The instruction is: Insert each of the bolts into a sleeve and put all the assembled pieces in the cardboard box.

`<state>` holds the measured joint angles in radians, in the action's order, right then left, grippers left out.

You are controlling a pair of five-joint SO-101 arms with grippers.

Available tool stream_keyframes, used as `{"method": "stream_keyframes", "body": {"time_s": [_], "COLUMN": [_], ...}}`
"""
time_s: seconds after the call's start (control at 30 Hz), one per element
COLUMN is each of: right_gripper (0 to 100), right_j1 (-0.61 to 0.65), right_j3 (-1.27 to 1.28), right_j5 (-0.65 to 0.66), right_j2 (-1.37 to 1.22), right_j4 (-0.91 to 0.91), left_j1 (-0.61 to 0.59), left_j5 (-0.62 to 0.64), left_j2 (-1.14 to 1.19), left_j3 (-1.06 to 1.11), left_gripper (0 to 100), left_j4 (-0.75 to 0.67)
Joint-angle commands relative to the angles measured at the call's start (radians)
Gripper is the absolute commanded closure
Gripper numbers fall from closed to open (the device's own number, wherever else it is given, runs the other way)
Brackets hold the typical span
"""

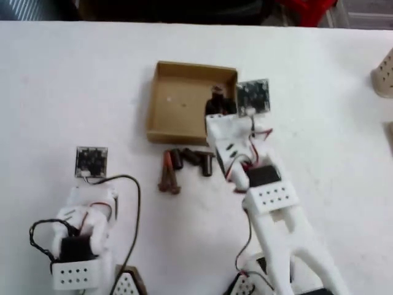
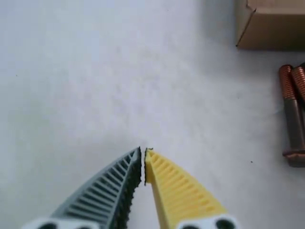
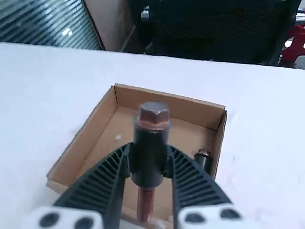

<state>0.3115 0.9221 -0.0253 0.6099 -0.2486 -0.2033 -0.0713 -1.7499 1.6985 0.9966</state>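
Between the jaws of my right gripper [image 3: 148, 158]: sleeved bolt [image 3: 151, 138], pinched mid-length, over the cardboard box [image 3: 81, 149].
Long axis upright, hex head above the jaws, threaded end below. Left gripper [image 2: 144, 155] pressed together on nothing; loose bolts [image 2: 291, 117] off to its side.

Wide bare desk [image 1: 73, 80] across the upper left of the high view, free passage there. The cardboard box [image 1: 178, 101] sits upper centre, the left half of its floor open, while the right claw [image 3: 148, 152], clamped on a sleeved bolt [image 3: 152, 129], hangs over its right side. Just below the box, a heap of bolts and sleeves [image 1: 184, 165] blocks the straight approach. The left arm's camera board [image 1: 91, 160] stands at lower left.
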Motion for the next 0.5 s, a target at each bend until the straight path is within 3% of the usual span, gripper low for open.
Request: {"method": "stream_keyframes", "body": {"time_s": [0.0, 0.47], "right_gripper": [98.1, 98.1], "right_j1": [-0.01, -0.074], "right_j3": [-0.233, -0.933], "right_j5": [0.098, 0.103], "right_j2": [-0.116, -0.796], "right_j4": [-0.104, -0.51], "left_j1": [-0.013, -0.013], "left_j5": [-0.009, -0.009], "left_j2": [-0.005, -0.005], "left_j3": [-0.002, -0.002], "left_gripper": [95, 95], "left_j4": [0.003, 0.003]}}
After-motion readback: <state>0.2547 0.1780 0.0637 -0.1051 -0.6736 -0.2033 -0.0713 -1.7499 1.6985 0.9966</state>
